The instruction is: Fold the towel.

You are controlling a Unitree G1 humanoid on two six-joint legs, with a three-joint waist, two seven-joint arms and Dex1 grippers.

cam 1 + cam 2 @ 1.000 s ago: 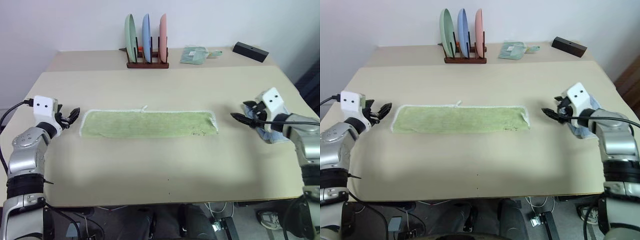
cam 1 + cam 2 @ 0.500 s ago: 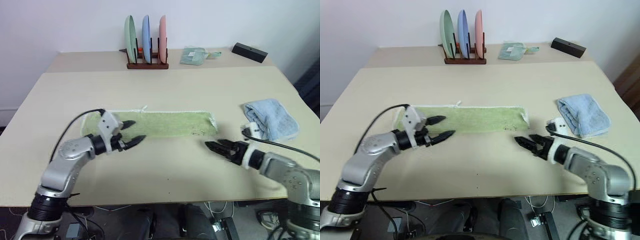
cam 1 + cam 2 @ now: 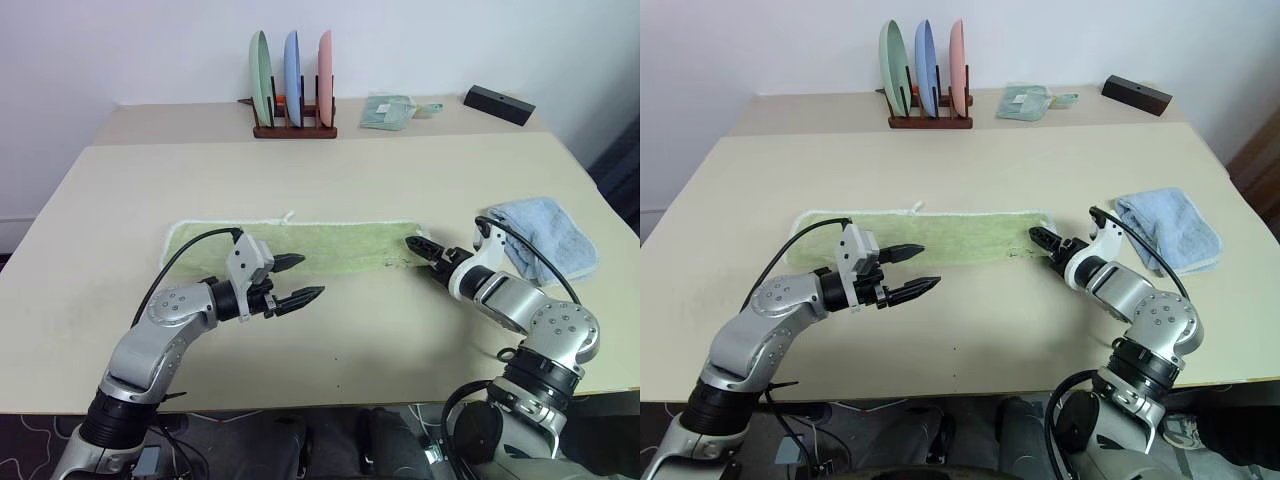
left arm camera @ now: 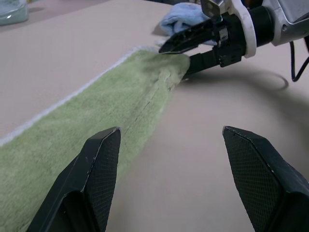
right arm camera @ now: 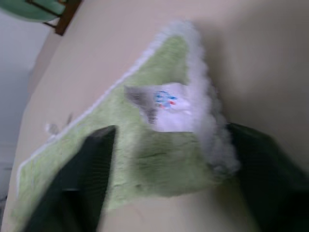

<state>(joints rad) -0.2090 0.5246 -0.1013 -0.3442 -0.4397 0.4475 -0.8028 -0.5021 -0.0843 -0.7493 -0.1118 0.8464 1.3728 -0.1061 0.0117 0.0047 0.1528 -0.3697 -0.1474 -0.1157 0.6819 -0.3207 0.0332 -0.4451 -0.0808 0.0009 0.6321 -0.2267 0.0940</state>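
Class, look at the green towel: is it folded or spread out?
Folded in half lengthwise. The towel lies flat as one long strip on the table; no end is turned over.

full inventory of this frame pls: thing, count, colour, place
table: 1, beige, under everything
towel: 1, light green with white edging, lying in a long strip across the table's middle
folded towel: 1, light blue, right side of the table
plate rack: 1, dark wood, back centre
plates: 3, green, blue, pink, upright in the rack
small cloth: 1, pale teal, back, right of the rack
box: 1, black, back right corner
left gripper: 1, black fingers, open, at the towel's near edge
right gripper: 1, black fingers, at the towel's right end
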